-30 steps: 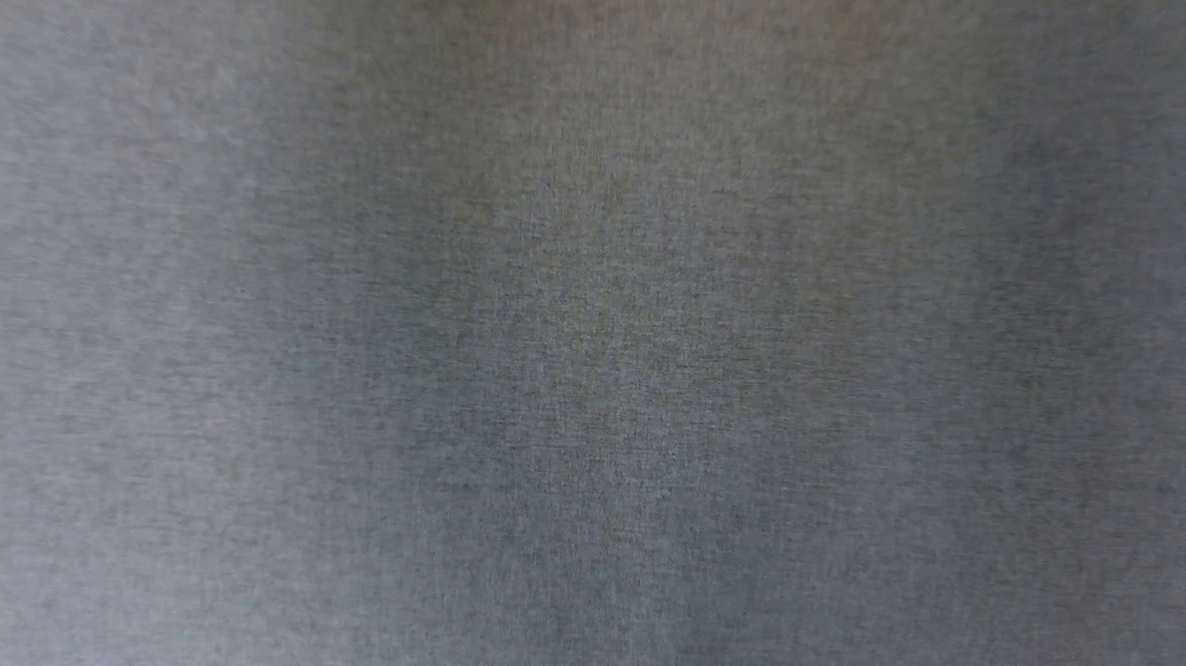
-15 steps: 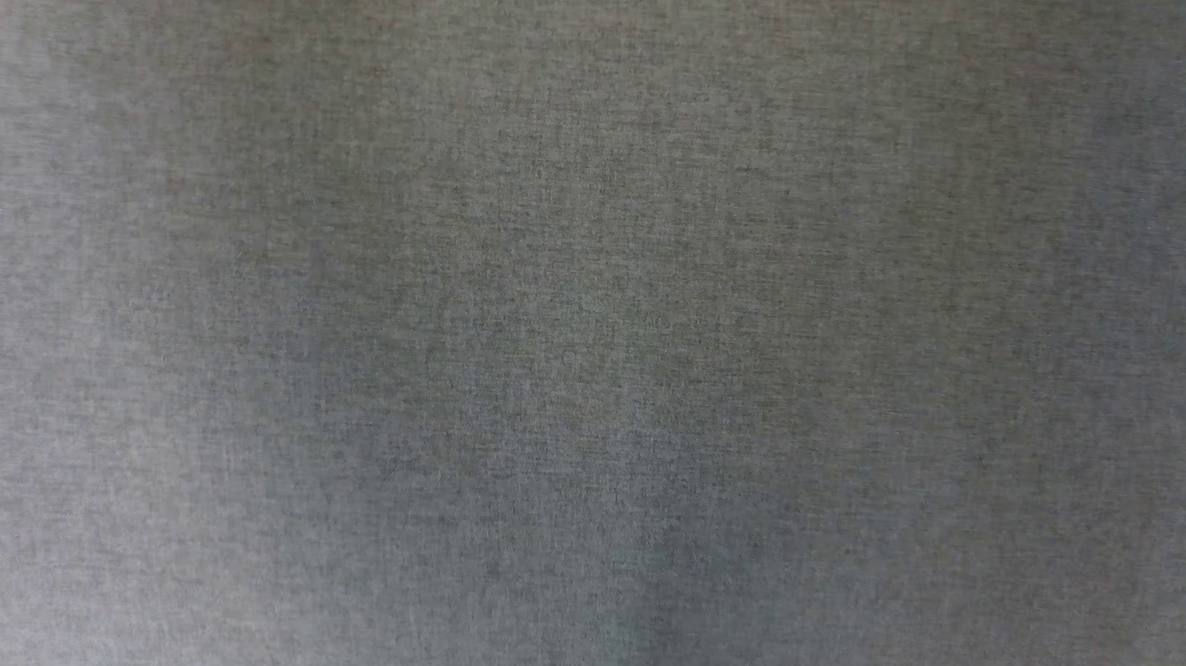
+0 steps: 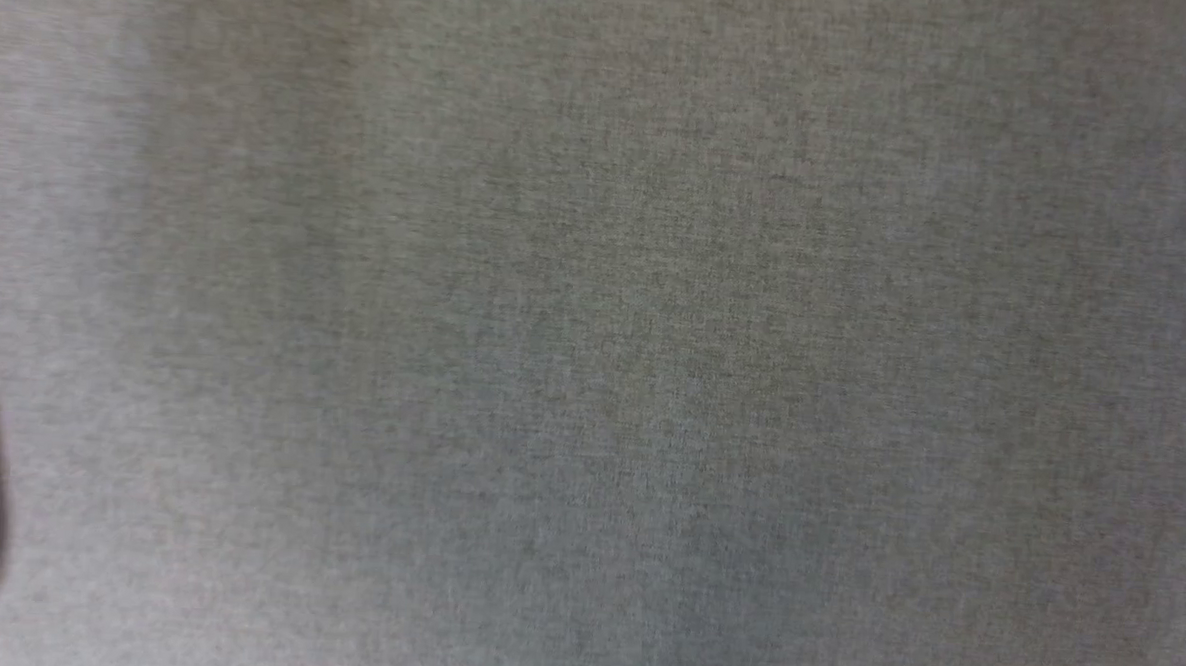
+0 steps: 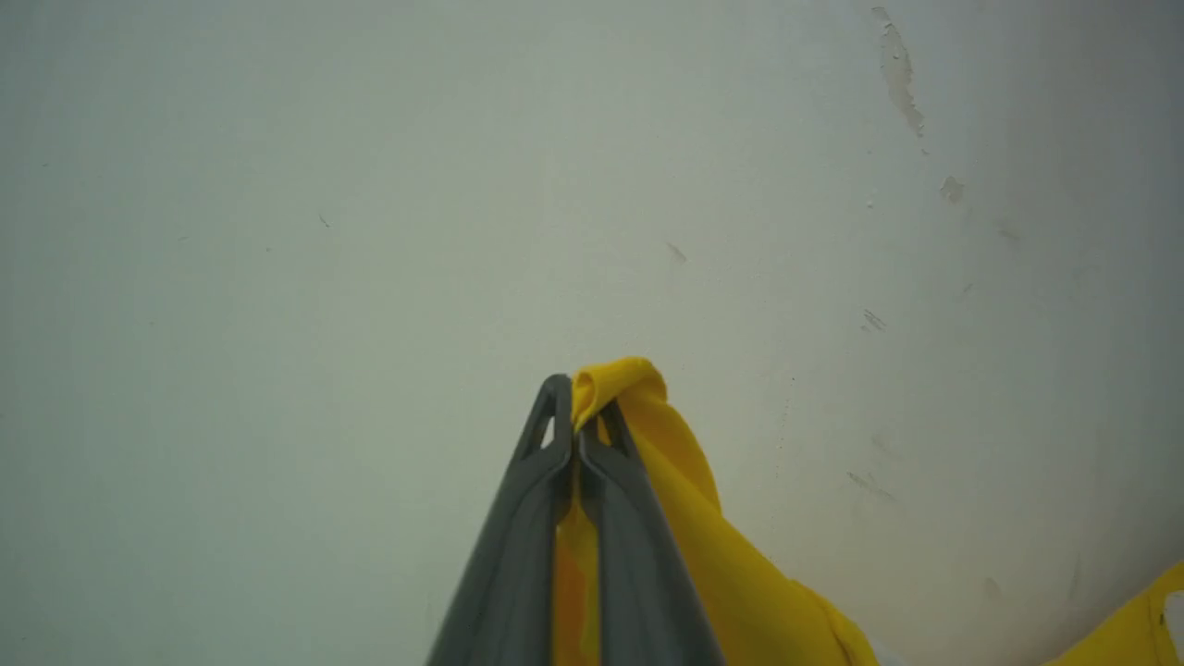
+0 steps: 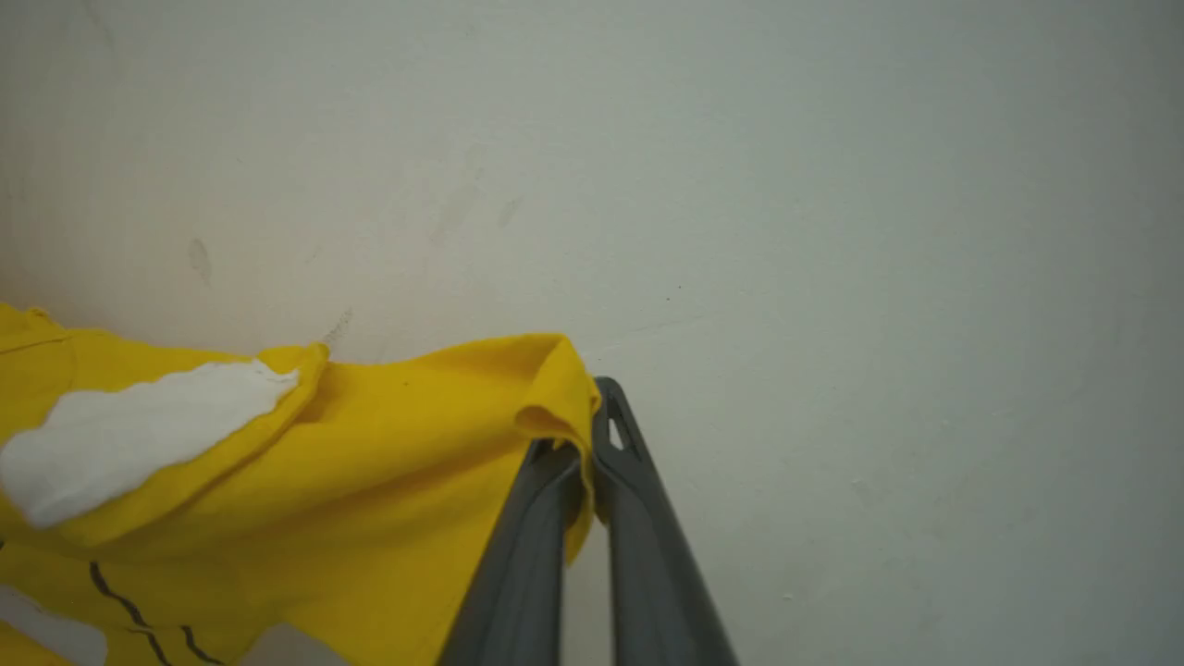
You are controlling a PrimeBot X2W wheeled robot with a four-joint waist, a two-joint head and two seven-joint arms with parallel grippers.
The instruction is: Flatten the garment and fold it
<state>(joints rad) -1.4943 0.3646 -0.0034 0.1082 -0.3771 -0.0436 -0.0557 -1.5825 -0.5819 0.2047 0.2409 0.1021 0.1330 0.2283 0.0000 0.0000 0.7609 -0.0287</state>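
Two pinches on yellow garment (image 5: 398,462), left gripper (image 4: 575,421), right gripper (image 5: 585,444); white patch (image 5: 139,435)

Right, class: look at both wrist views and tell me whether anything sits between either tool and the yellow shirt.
Nothing visible does. The left tool and the right tool are each shut on a fold of the yellow shirt, with the cloth pinched directly in its grip.
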